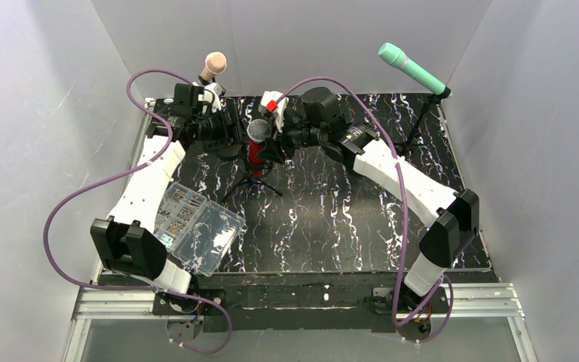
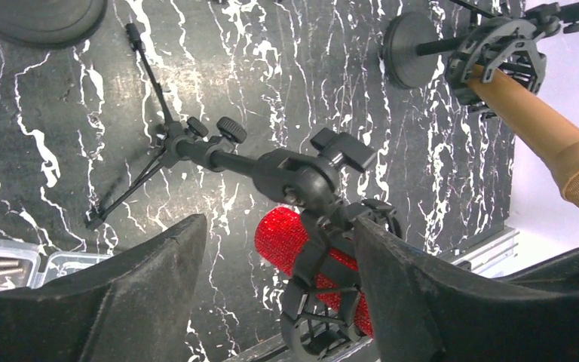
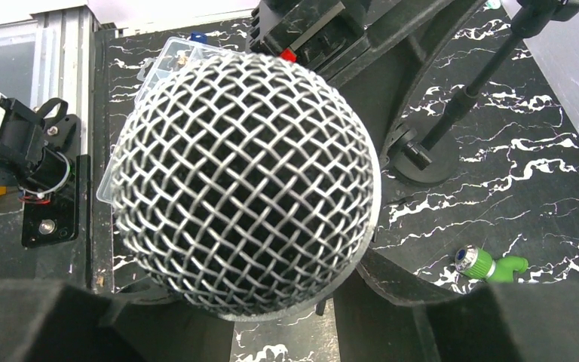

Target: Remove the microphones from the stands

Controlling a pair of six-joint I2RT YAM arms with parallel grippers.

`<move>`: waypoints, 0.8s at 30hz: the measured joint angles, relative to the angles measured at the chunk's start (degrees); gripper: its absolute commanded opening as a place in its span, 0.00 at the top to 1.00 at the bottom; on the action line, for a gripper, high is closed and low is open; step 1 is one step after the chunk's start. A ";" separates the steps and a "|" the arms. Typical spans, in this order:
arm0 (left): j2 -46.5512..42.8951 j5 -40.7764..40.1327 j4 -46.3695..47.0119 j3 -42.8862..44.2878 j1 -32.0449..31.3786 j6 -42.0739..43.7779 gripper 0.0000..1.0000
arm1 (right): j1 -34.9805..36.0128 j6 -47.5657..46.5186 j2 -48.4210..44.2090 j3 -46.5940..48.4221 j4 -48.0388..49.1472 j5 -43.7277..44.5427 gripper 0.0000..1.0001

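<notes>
Clamping red microphone (image 1: 257, 151) with right gripper (image 3: 260, 302); straddling shock mount (image 2: 318, 305), far centre, with wide-open left gripper (image 2: 279, 226). Next, likely: close on mount, pull microphone free.

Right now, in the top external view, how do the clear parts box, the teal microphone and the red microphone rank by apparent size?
1. clear parts box
2. teal microphone
3. red microphone: it points up toward the camera and is partly hidden, so its true size is unsure.
</notes>
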 measured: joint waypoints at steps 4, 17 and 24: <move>0.00 1.57 0.98 -0.42 0.00 -0.81 0.39 | 0.11 -0.46 0.00 0.00 -0.11 0.07 0.99; -2.45 6.08 4.13 -5.90 0.46 -2.67 0.76 | 0.39 -1.73 0.00 0.00 -0.46 0.74 0.99; -2.45 7.34 5.84 -6.34 0.44 -3.02 1.00 | 0.42 -2.58 -0.04 0.00 -0.42 1.97 0.99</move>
